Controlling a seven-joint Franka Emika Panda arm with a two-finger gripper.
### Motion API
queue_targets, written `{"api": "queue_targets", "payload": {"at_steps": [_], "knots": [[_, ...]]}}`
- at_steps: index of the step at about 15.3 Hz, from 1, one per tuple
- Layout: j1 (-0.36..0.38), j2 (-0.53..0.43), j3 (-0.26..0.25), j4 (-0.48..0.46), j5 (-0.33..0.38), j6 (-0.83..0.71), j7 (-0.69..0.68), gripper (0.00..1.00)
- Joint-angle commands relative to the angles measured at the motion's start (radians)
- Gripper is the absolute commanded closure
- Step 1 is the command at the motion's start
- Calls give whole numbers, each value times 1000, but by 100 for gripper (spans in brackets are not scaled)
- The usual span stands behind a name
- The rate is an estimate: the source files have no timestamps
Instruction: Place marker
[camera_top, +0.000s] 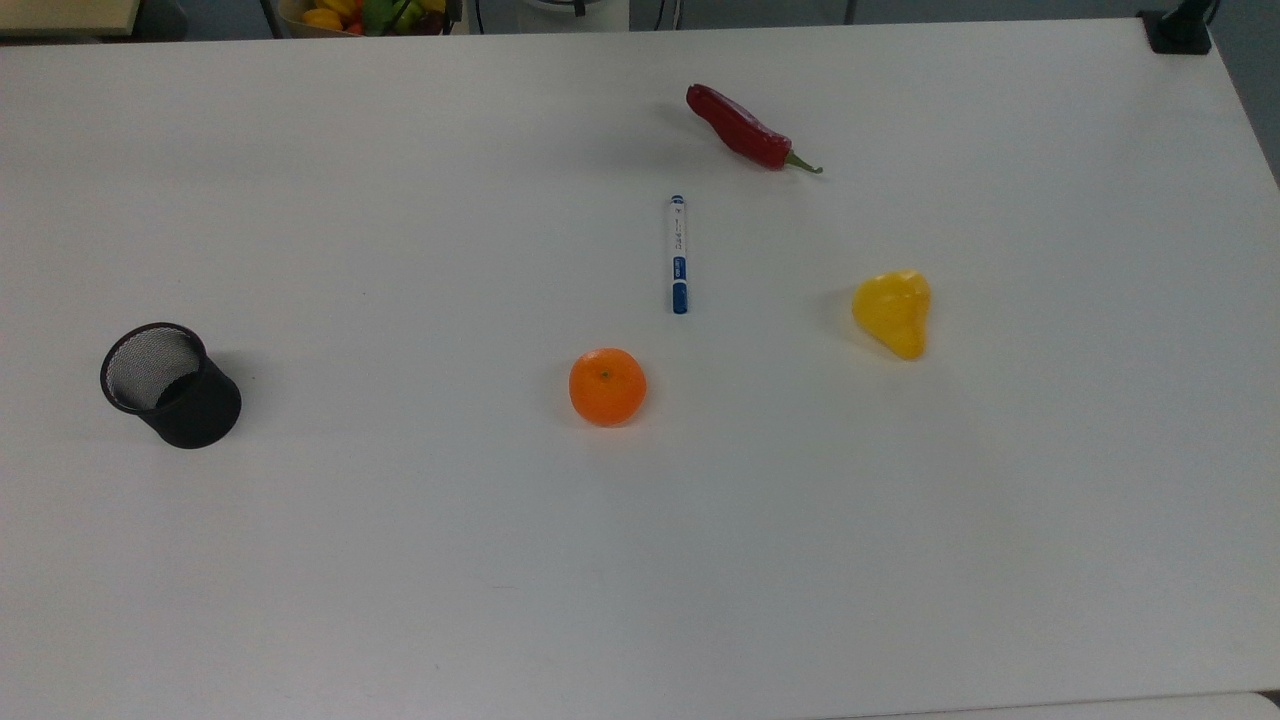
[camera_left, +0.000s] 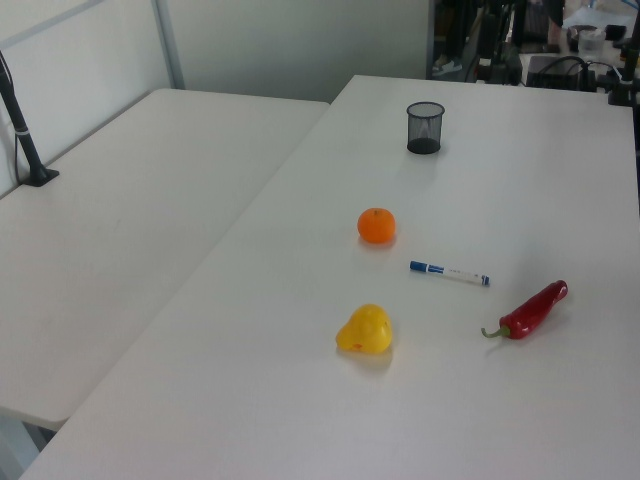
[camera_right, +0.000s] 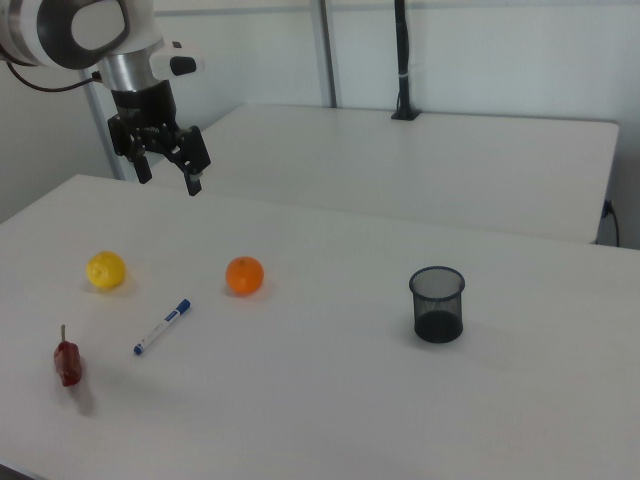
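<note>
The marker (camera_top: 679, 255), white with a blue cap, lies flat on the white table (camera_top: 400, 560) near its middle. It sits between the orange and the red chili in the left view (camera_left: 449, 273), and in the right view the marker (camera_right: 163, 326) lies just left of the orange. My gripper (camera_right: 168, 180) hangs open and empty high above the table, well up and back from the marker. A black mesh cup (camera_top: 170, 385) stands upright far from the marker, at the top view's left; the same cup (camera_right: 437, 304) shows at the right view's right.
An orange (camera_top: 607, 386) rests just below the marker in the top view. A yellow pear-shaped fruit (camera_top: 893, 312) lies to the marker's right and a red chili (camera_top: 745, 130) above it. A second table (camera_left: 120, 220) adjoins in the left view.
</note>
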Motion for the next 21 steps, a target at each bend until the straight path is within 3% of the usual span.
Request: {"api": "queue_targets", "payload": {"at_steps": [1,9,17,21], "knots": [[24,-5,-21,-26,13,43,-25,0],[51,10,-21,-38,8,46,-27,0],[126,85,-11,-100,1,151,-13,0],[157,116,-11,-184,-5,276,-10,0]]}}
